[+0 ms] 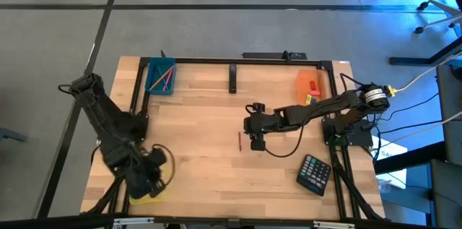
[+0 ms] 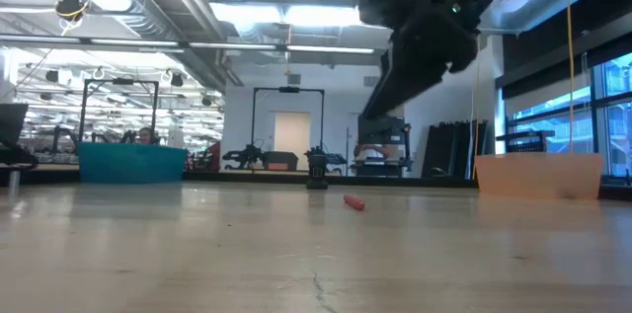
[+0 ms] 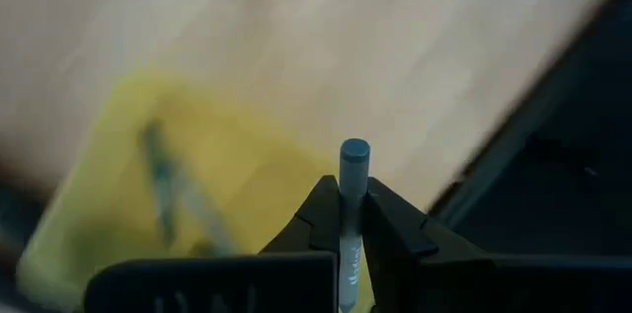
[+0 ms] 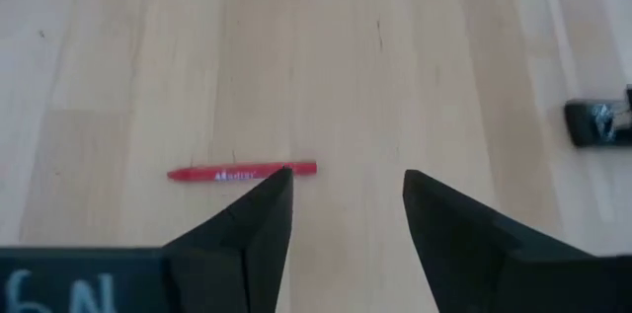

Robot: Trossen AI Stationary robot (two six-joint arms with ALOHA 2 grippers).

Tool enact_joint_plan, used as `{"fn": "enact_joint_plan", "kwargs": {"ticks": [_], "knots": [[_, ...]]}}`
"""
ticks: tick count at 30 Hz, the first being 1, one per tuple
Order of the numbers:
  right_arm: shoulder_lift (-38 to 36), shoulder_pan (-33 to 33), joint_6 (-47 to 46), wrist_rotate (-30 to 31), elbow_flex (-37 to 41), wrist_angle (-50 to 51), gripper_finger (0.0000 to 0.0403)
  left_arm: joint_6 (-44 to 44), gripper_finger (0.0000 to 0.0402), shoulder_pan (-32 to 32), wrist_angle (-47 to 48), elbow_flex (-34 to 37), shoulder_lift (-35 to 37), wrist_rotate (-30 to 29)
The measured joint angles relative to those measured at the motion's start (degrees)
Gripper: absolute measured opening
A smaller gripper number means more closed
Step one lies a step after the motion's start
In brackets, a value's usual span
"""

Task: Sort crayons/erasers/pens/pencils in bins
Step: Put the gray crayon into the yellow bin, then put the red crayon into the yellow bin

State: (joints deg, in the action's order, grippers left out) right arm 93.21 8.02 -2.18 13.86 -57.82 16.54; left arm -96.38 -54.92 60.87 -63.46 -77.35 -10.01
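We see the right gripper (image 1: pixel 258 144) hanging over the middle of the wooden table (image 1: pixel 202 149), its fingers (image 4: pixel 262 219) spread apart and holding nothing, with a red crayon (image 4: pixel 242 172) lying flat on the boards just beside it (nothing lies between the two). At the table's near left corner the left gripper (image 3: pixel 348 222) is clamped on a grey-blue crayon (image 3: pixel 353 170) above the yellow bin (image 3: pixel 118 204), where at least one more stick lies, blurred. The teal bin (image 1: pixel 160 76) with coloured sticks sits at the far left corner, the orange bin (image 1: pixel 310 84) at the far right under the right arm. A black calculator (image 1: pixel 315 173) rests near the right edge, well apart from the crayon.
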Motion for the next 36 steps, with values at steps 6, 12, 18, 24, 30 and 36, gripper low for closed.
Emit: {"fn": "enact_joint_plan", "kwargs": {"ticks": [6,12,18,24,30,36], "knots": [[0.00,-1.29,-0.61,0.01,1.94,-0.43,0.0196,-17.00,0.0015,-6.31,5.17,1.87,0.12,2.65],[0.02,-1.92,-0.39,-0.31,1.94,-0.75,0.0196,-23.05,0.0039,-7.08,1.01,9.24,-0.60,15.76],[0.02,-1.91,1.24,-4.13,1.94,-0.71,0.0196,-22.62,0.0083,-6.92,-7.84,13.95,-0.73,12.04],[0.02,-1.89,2.55,-6.22,1.94,-1.30,0.0196,-22.63,0.0114,-6.14,-7.68,14.01,-0.73,11.38],[0.02,-1.94,10.78,-9.80,1.94,-2.34,0.0196,-20.76,0.0115,-3.32,-7.58,14.01,-0.71,14.71],[0.22,-2.34,29.44,-21.29,1.63,-3.47,0.0196,-10.84,0.0114,2.31,-7.60,14.01,-0.71,12.73]]}}
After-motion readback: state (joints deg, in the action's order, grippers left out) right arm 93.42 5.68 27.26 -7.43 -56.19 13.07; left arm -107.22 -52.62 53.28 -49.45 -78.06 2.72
